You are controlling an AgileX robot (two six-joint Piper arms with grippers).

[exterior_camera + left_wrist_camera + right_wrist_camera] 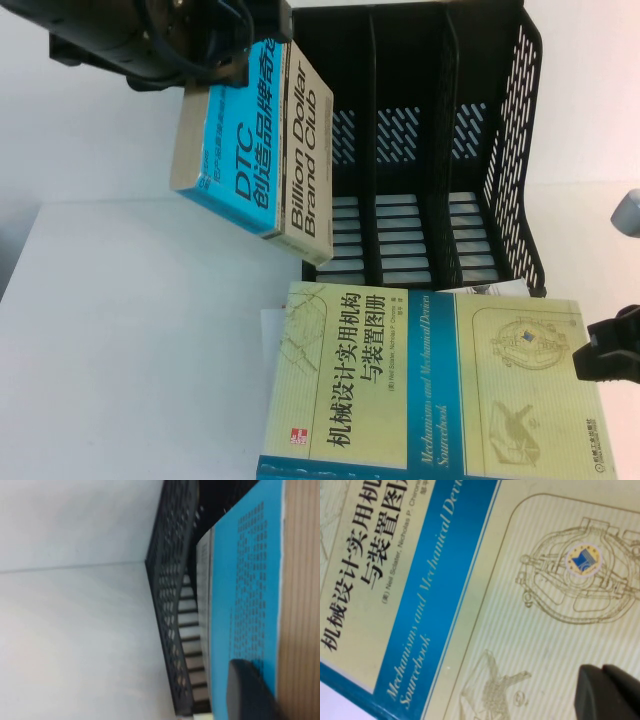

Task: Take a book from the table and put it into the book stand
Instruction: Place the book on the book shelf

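We see the left gripper (235,50) near the tabletop's (130,340) far edge, jaws clamped on the book (255,150), held aloft beside the book stand (430,150) | right gripper (605,355) at right edge over the yellow-green book (430,390), jaws: cannot tell.

The book (262,150) is showing a smooth, slightly glossy paper cover, half bright blue and half pale beige, with a matt cream block of pages at its edge. The left claw (215,60), hanging up by the book's top edge, is looking like dull black plastic. The book stand (440,130) is sitting there in matt black plastic, slotted and perforated. The counter (130,350) is lying plain white and smooth. The larger pale yellow-green book (440,390) is catching light on its satiny cover, the right claw (610,355) at the counter's right edge beside it looking matt black.
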